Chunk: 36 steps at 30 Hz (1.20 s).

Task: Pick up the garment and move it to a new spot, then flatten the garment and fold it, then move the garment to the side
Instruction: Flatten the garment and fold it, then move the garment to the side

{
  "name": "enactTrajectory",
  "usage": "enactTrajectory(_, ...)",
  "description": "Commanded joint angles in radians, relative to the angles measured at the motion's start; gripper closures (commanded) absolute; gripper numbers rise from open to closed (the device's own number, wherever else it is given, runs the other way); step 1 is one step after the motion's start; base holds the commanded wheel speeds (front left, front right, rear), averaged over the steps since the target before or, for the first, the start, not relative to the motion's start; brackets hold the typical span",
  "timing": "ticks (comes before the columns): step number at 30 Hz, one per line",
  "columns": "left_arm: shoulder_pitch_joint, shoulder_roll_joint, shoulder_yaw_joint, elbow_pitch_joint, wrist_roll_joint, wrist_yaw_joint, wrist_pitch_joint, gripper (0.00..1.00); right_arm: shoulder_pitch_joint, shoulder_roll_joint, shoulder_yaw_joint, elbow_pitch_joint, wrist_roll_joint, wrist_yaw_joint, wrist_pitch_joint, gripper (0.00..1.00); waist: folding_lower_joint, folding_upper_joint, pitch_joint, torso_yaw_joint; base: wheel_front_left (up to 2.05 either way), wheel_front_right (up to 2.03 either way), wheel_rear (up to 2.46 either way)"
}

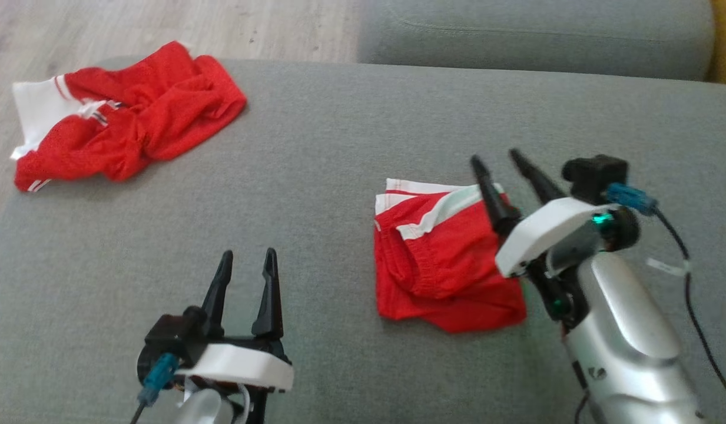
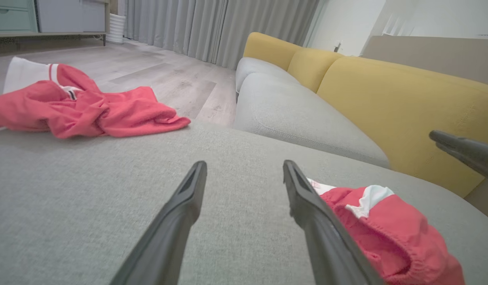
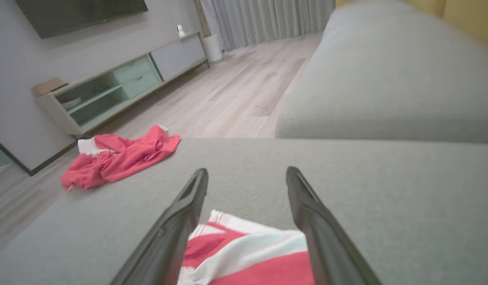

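The garment (image 1: 445, 259) is red with white trim and lies folded in a compact bundle on the grey cushion (image 1: 339, 176), right of centre. My right gripper (image 1: 495, 156) hovers over its right edge, open, fingers pointing past its far side. In the right wrist view the garment (image 3: 247, 253) lies below and between the open fingers of the right gripper (image 3: 247, 171), which hold nothing. My left gripper (image 1: 248, 253) stands open and empty to the garment's left. The left wrist view shows the left gripper (image 2: 244, 164) with the garment (image 2: 398, 233) beside its right finger.
A second red and white garment (image 1: 127, 112) lies crumpled at the cushion's far left corner, partly over the edge. A further grey seat (image 1: 533, 29) lies beyond. A yellow backrest (image 2: 386, 99) rises at the right. Wooden floor (image 3: 236, 95) and a low cabinet (image 3: 109, 91) lie past the cushion.
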Motion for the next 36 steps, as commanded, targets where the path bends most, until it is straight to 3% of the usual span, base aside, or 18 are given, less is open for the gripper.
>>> enactTrajectory(1,-0.047,0.015,0.028,-0.036,0.01,0.009,-0.007,0.0,-0.003,0.013,-0.001,-0.047,-0.029,-0.001,-0.027,0.0,-0.0001,0.0,-0.009,-0.015,0.0,0.0,0.0)
enactTrajectory(6,-0.042,0.025,0.033,-0.035,0.01,0.017,-0.006,0.0,0.086,0.013,-0.093,-0.095,-0.143,-0.001,-0.093,0.0,-0.0001,0.0,-0.031,-0.045,0.0,0.0,0.0)
enactTrajectory(13,-0.003,0.042,0.045,-0.027,0.005,0.03,-0.01,0.0,0.23,0.013,-0.169,-0.192,-0.212,-0.001,-0.155,0.0,-0.0001,0.0,-0.064,-0.069,0.0,0.0,0.0)
enactTrajectory(24,0.065,0.061,0.062,-0.032,-0.006,0.05,-0.017,0.0,0.4,0.013,-0.199,-0.272,-0.201,-0.001,-0.217,0.0,-0.0001,0.0,-0.086,-0.067,0.0,0.0,0.0)
enactTrajectory(36,0.07,0.066,0.058,-0.036,-0.015,0.054,-0.008,0.0,0.42,0.013,-0.202,-0.272,-0.217,-0.001,-0.212,0.0,-0.0001,0.0,-0.081,-0.058,0.0,0.0,0.0)
